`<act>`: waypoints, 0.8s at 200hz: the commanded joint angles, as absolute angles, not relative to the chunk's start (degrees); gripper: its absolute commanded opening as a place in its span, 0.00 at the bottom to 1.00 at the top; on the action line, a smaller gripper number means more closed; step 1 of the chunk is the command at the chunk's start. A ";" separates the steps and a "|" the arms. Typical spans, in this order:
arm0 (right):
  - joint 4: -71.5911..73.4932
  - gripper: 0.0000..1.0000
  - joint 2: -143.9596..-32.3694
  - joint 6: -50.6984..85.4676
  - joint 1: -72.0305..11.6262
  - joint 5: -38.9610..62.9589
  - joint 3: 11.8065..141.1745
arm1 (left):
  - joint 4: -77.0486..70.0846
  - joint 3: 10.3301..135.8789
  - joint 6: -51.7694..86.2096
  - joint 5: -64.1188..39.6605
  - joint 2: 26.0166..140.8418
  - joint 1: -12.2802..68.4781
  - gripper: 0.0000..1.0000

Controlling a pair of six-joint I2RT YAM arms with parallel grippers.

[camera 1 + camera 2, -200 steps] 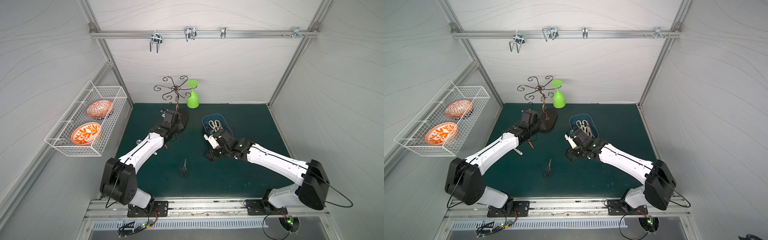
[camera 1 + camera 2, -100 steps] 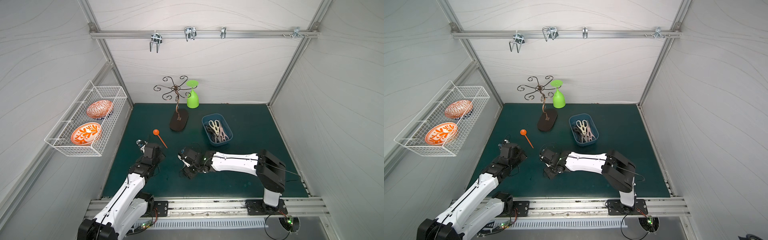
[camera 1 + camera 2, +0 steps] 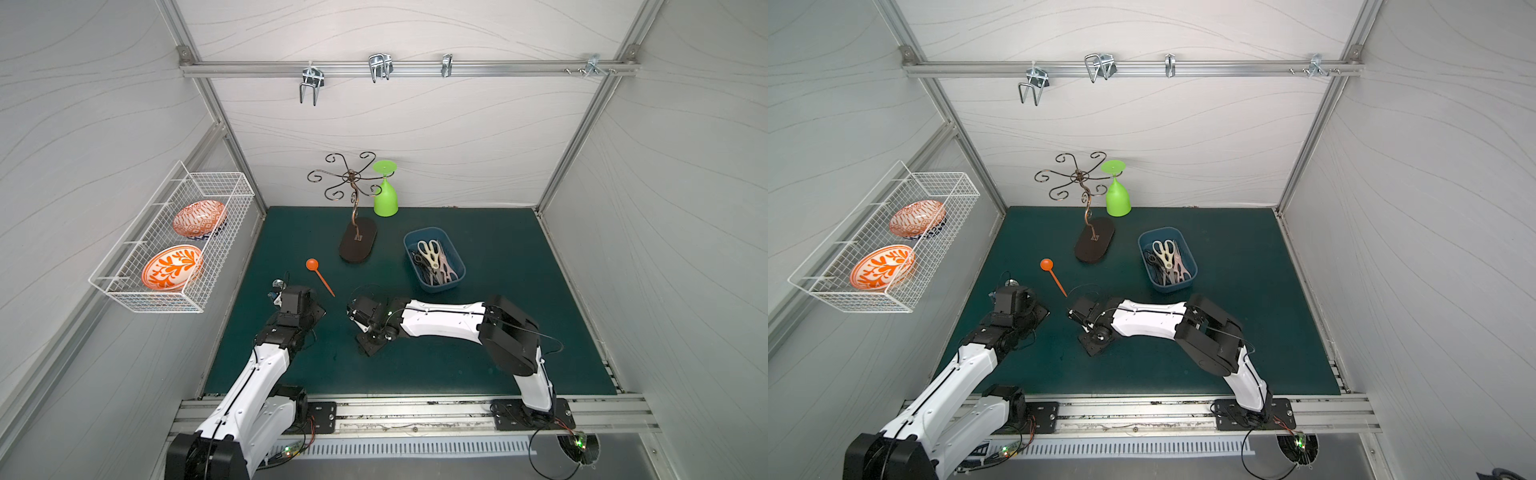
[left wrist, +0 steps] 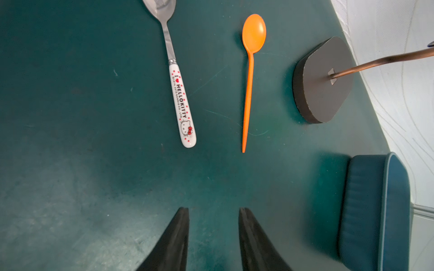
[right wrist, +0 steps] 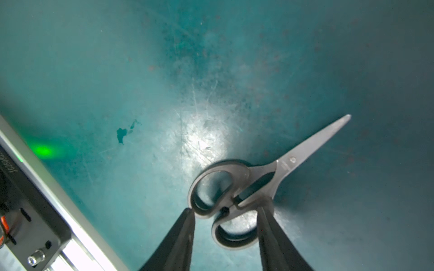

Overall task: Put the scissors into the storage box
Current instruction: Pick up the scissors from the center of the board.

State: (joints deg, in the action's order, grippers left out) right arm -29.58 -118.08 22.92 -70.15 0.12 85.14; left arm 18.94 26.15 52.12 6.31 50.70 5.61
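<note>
- 1 pair of black-handled scissors [image 5: 291, 159] lies flat on the green mat [image 3: 519, 332], near the middle of its front half (hidden under the arm in both top views).
- Right gripper [image 5: 226, 208]: jaws straddle the handle loops, tips at or against them; I cannot tell whether they pinch.
- Left gripper [image 4: 213, 208]: jaws narrowly parted, empty, over bare mat.
- Storage box [image 3: 444, 286] sits in the mat's back half, right of centre, with other scissors [image 3: 432, 253] inside.

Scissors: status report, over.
Left end effector open, empty. Right end effector straddles handles of black scissors on mat, grip unconfirmed. Storage box path looks unobstructed.
</note>
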 commanded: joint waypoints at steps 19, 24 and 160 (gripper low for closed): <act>-33.43 0.48 -120.30 24.65 -68.60 2.66 86.14 | 17.40 27.07 52.38 6.05 50.61 5.28 0.38; -33.64 0.48 -120.43 24.82 -68.54 2.43 86.23 | 17.40 27.04 52.40 6.05 50.62 5.32 0.38; -41.64 0.48 -120.32 15.74 -67.43 -13.78 90.84 | 16.89 27.79 52.65 4.97 52.32 5.27 0.38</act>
